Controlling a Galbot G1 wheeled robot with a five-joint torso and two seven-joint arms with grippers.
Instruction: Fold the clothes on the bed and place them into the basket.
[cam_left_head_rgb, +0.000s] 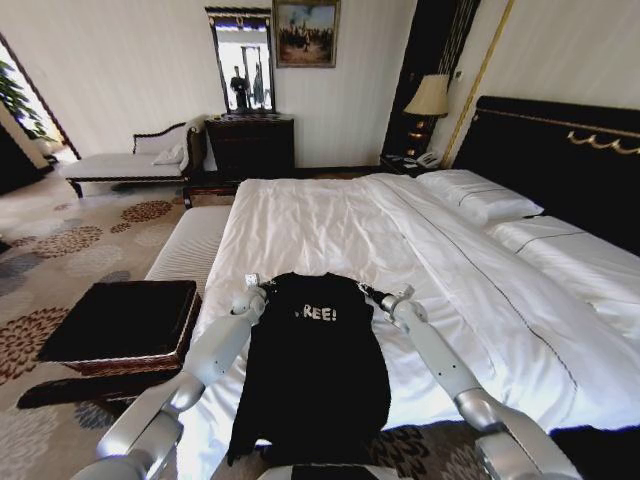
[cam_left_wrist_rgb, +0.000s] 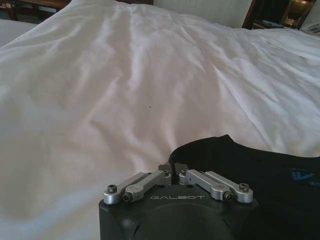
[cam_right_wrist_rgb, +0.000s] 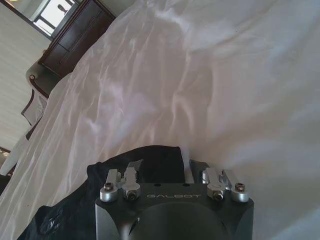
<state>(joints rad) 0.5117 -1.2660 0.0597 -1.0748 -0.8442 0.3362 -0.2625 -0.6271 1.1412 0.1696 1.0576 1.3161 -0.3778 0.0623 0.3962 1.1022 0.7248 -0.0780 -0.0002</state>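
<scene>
The clothes, a black T-shirt (cam_left_head_rgb: 315, 370) with white lettering, lie on the near edge of the bed (cam_left_head_rgb: 330, 220), and the hem hangs over the side. My left gripper (cam_left_head_rgb: 262, 292) is at the shirt's left shoulder. In the left wrist view it (cam_left_wrist_rgb: 173, 169) is shut, pinching the edge of the black cloth (cam_left_wrist_rgb: 260, 170). My right gripper (cam_left_head_rgb: 385, 297) is at the right shoulder. In the right wrist view it (cam_right_wrist_rgb: 164, 170) is open, with a fold of the shirt (cam_right_wrist_rgb: 150, 160) between its fingers. The basket (cam_left_head_rgb: 120, 320), brown wicker with a black top, stands on the bench to the bed's left.
A narrow white-cushioned bench (cam_left_head_rgb: 190, 245) runs along the bed's left side under the basket. White pillows (cam_left_head_rgb: 480, 195) lie by the black headboard (cam_left_head_rgb: 560, 150). A dark dresser (cam_left_head_rgb: 250, 145) and a chaise (cam_left_head_rgb: 130, 160) stand at the far wall. Patterned carpet (cam_left_head_rgb: 60, 250) spreads to the left.
</scene>
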